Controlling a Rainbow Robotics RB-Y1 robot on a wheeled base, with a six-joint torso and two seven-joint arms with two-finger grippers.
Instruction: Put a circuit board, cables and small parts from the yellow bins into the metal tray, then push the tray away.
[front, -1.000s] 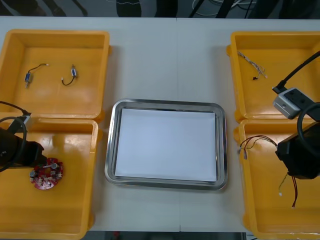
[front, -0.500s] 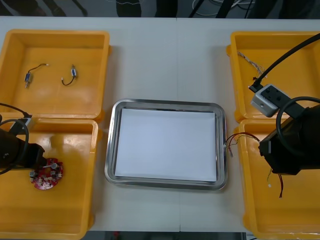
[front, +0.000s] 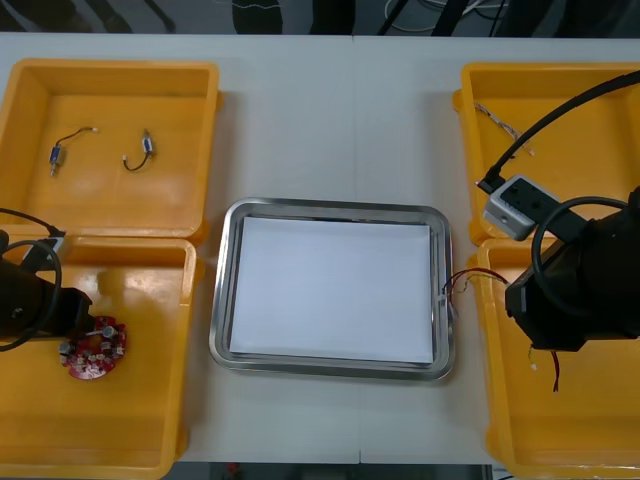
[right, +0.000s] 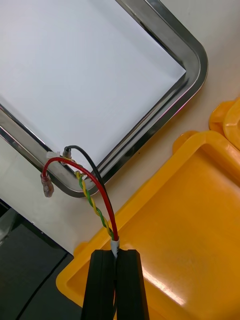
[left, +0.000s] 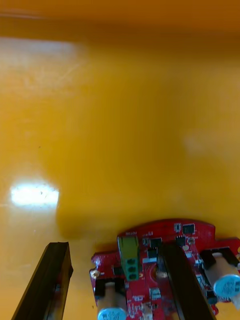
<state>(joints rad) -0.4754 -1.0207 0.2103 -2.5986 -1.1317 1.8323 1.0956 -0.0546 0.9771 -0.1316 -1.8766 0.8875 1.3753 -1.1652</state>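
Black fingers of your right gripper (right: 119, 254) are pinched together on the red and yellow cable (right: 102, 192). From the fingertips the cable arcs out over the rim of the lower-right yellow bin (right: 190, 215), and its loose ends hang over the shiny rim of the metal tray (right: 196, 57). In the front view that arm sits at the right of the frame, and the cable's ends show at the tray's right edge. Your left gripper (left: 112, 247) is spread open, low in the lower-left yellow bin (front: 150, 420). One finger lies over the round red circuit board (left: 195, 237), the other stands over bare bin floor beside it, and nothing is clamped. The tray is white inside and lies mid-frame between the bins. The upper-left yellow bin (front: 110, 70) holds two small metal parts (front: 57, 154).
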